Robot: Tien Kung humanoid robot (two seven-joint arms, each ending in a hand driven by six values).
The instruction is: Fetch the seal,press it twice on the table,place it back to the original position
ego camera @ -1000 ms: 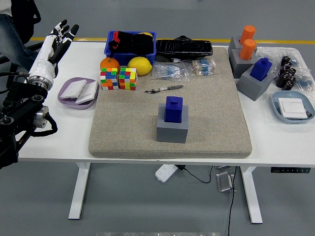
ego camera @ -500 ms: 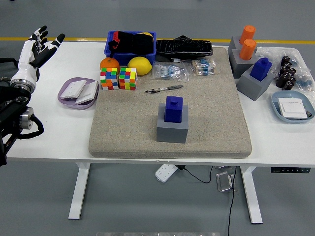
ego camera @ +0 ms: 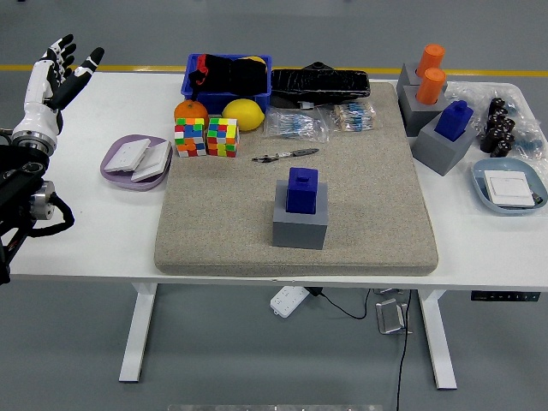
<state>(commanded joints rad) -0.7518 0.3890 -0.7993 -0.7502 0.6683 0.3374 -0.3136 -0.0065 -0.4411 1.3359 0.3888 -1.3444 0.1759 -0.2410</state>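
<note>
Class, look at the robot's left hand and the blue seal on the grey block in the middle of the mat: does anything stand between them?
Yes. The left hand is raised at the table's far left. On a straight line to the blue seal stand the purple dish and two colourful cubes.

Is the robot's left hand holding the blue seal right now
No, the left hand is open and empty at the table's far left edge, while the blue seal sits on its gray block.
</note>
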